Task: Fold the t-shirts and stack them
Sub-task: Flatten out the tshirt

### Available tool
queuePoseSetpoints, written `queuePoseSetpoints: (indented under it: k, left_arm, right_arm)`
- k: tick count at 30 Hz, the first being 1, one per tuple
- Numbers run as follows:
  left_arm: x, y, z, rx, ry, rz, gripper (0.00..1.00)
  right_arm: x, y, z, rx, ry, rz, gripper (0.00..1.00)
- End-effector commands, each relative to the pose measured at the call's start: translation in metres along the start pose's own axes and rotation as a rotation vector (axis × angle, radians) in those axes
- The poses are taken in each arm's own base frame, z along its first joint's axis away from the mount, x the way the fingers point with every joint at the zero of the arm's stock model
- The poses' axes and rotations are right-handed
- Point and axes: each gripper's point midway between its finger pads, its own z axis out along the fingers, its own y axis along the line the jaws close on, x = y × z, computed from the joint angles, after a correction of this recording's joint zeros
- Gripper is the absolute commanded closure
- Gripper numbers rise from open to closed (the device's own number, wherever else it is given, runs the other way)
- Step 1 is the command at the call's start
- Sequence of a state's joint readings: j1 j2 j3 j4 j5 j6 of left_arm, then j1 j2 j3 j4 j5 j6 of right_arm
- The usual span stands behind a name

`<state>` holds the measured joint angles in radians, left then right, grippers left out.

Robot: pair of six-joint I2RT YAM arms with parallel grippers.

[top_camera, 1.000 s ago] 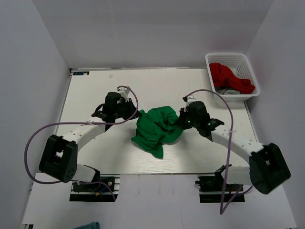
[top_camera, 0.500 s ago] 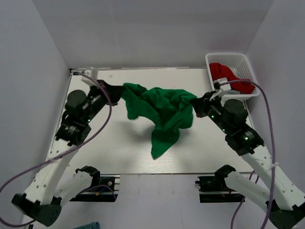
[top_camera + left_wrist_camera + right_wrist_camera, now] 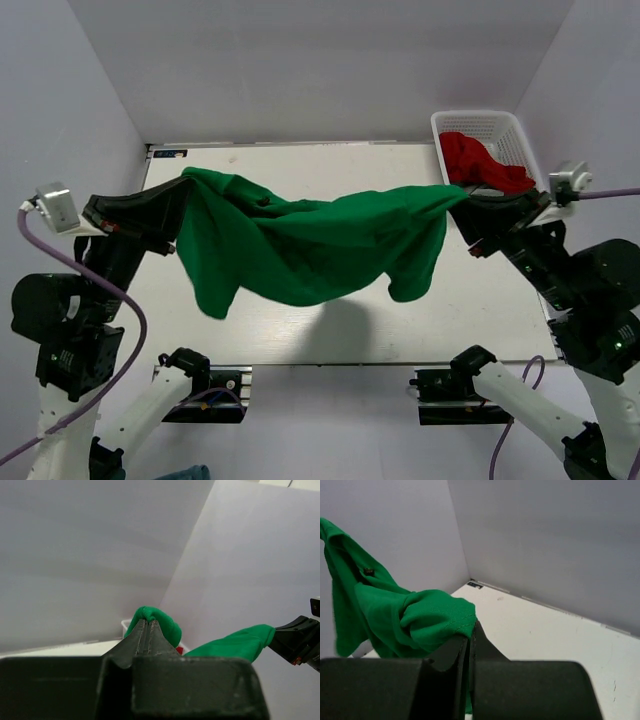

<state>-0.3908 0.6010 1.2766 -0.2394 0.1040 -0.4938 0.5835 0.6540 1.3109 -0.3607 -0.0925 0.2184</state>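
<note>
The green t-shirt (image 3: 300, 245) hangs above the bench (image 3: 300, 160), slung between the left hand (image 3: 172, 200) and the right hand (image 3: 462, 205), each clamped on a bunched edge. Risk: under tension a thin pinch may slip, so one side drops and crumples.

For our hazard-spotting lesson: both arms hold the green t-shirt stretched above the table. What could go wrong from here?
Left pincer and right pincer each pinch only a small bunch of the bright green cotton t-shirt; it may slip free.
The shirt sags twisted, so it may land creased.
The right pincer is high above the white plastic basket and well clear of it.
</note>
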Motion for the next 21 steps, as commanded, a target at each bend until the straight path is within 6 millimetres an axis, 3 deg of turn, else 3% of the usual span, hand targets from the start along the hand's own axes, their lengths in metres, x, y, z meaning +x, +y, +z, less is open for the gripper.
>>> queuePoseSetpoints:
  k: [1,2,3,4,5,6,7,8,9,10,11,12,14,15,16,17,18,19,20,21]
  left_arm:
    - [-0.016,-0.012,-0.005,0.026,-0.016,0.015,1.0]
    - [-0.017,-0.012,-0.002,0.025,-0.015,0.015,1.0]
    - [-0.021,-0.01,-0.003,0.006,-0.025,0.014,1.0]
    - [-0.01,0.001,0.006,-0.035,0.01,0.009,1.0]
    - [-0.006,0.008,0.009,-0.064,0.019,0.008,1.0]
    - [-0.003,0.02,0.014,-0.123,0.016,-0.002,1.0]
    - [0.007,0.035,0.018,-0.183,0.036,-0.002,1.0]
    - [0.031,0.058,0.027,-0.269,0.094,-0.012,1.0]
    - [0.04,0.082,0.03,-0.38,0.096,-0.011,1.0]
    - [0.055,0.1,0.033,-0.451,0.125,-0.01,1.0]
    - [0.081,0.123,0.03,-0.542,0.188,-0.002,1.0]
    - [0.108,0.156,0.032,-0.679,0.231,0.006,1.0]
    - [0.159,0.196,0.018,-0.839,0.341,0.025,1.0]
    - [0.179,0.21,0.014,-0.895,0.37,0.012,1.0]
    - [0.222,0.235,0.003,-0.976,0.468,0.031,1.0]
    - [0.237,0.252,-0.007,-1.055,0.496,0.046,0.95]
    - [0.251,0.266,-0.01,-1.105,0.517,0.045,0.67]
    - [0.284,0.293,-0.021,-1.192,0.607,0.093,0.45]
    - [0.296,0.306,-0.024,-1.241,0.637,0.108,0.22]
    - [0.308,0.318,-0.039,-1.32,0.71,0.113,0.07]
  right_arm:
    - [-0.039,0.005,-0.007,0.0,-0.093,-0.042,1.0]
    - [-0.049,0.004,-0.008,0.015,-0.111,-0.046,1.0]
    - [-0.045,-0.008,0.003,0.072,-0.089,-0.05,1.0]
    - [-0.048,-0.008,0.006,0.073,-0.092,-0.048,1.0]
    - [-0.05,-0.027,0.01,0.172,-0.101,-0.053,1.0]
    - [-0.035,-0.038,0.031,0.207,-0.049,-0.052,1.0]
    - [-0.032,-0.045,0.037,0.238,-0.041,-0.054,1.0]
    - [-0.029,-0.061,0.042,0.316,-0.042,-0.059,1.0]
    - [-0.01,-0.079,0.062,0.385,0.012,-0.068,1.0]
    - [-0.006,-0.092,0.072,0.444,0.005,-0.072,1.0]
    - [0.017,-0.106,0.088,0.482,0.07,-0.092,1.0]
    - [0.025,-0.116,0.095,0.52,0.09,-0.103,1.0]
    - [0.081,-0.138,0.134,0.548,0.225,-0.115,1.0]
    - [0.097,-0.148,0.142,0.553,0.261,-0.116,1.0]
    - [0.149,-0.167,0.167,0.57,0.369,-0.114,1.0]
    - [0.158,-0.174,0.177,0.575,0.379,-0.105,1.0]
    - [0.168,-0.189,0.185,0.59,0.391,-0.095,1.0]
    - [0.206,-0.206,0.212,0.588,0.47,-0.09,1.0]
    - [0.24,-0.21,0.213,0.558,0.561,-0.084,1.0]
    - [0.228,-0.215,0.226,0.558,0.542,-0.072,0.9]
